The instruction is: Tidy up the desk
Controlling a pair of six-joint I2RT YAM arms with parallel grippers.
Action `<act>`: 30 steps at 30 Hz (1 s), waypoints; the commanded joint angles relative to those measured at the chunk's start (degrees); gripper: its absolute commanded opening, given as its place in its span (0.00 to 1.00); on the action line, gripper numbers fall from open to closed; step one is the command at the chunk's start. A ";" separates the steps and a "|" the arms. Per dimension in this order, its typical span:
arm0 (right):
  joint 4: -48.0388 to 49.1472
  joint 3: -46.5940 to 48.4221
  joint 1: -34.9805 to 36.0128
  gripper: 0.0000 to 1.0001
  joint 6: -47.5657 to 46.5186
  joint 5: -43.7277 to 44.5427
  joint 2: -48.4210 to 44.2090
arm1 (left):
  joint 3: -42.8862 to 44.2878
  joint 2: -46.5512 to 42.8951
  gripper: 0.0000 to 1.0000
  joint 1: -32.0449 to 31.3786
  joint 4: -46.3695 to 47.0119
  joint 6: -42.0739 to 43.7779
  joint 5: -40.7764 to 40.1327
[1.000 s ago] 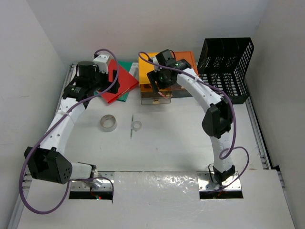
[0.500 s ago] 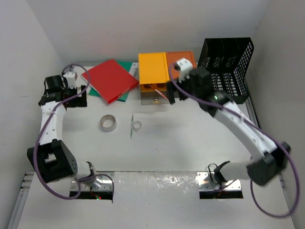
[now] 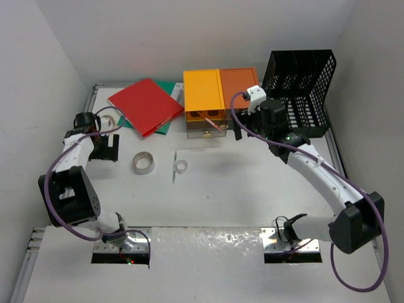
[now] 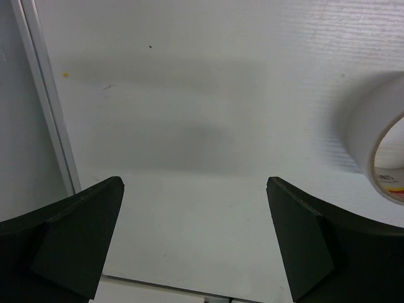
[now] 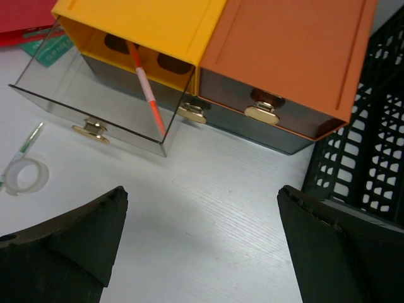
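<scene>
- The desk (image 3: pixel 240 183) is the large white top that fills the middle of the top view and carries all the other things. Its grey rail (image 3: pixel 89 108) runs from near to far along the left side. The visible part is wider from left to right than from near to far, but a white cover (image 3: pixel 208 265) hides the near end, so I cannot tell the true long axis.
- The left gripper (image 3: pixel 105 148) is low over the left edge of the desk, with its jaws wide apart and nothing between them. The left wrist view shows this best: bare white desk lies between the two dark fingers (image 4: pixel 76 233), with the rail (image 4: pixel 47 107) at the left.
- The tape roll (image 3: pixel 143 163) lies flat, just right of the left gripper. The wrist view catches only its rim (image 4: pixel 379 151).
- The red folder (image 3: pixel 145 105) lies at the far left on a green folder (image 3: pixel 163 128); only the top view shows them whole.
- A thin pen (image 3: pixel 174 165) lies near to far, beside a small tape ring (image 3: pixel 181 166).
- The yellow drawer box (image 3: pixel 203 95) has its clear drawer (image 3: pixel 205 131) pulled out. The right wrist view shows a red pencil (image 5: pixel 146 88) leaning inside it.
- The orange drawer box (image 3: pixel 238 85) touches the yellow one; its drawer is closed.
- The right gripper (image 3: pixel 237 130) hangs in front of these boxes, jaws fully apart and empty (image 5: pixel 202 189).
- The black mesh rack (image 3: pixel 300 88) stands at the far right.
</scene>
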 commanded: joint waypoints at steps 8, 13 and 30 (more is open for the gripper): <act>-3.27 5.79 0.14 0.99 9.04 -5.17 2.81 | -4.73 -2.21 0.98 -2.05 9.39 9.34 -5.09; -8.81 8.87 1.02 0.99 11.33 -4.03 2.99 | -8.16 -0.81 0.98 -0.91 16.32 11.28 -4.28; -8.13 17.04 20.87 0.92 8.34 2.84 16.77 | 2.38 -0.37 0.98 13.75 -2.99 19.37 25.59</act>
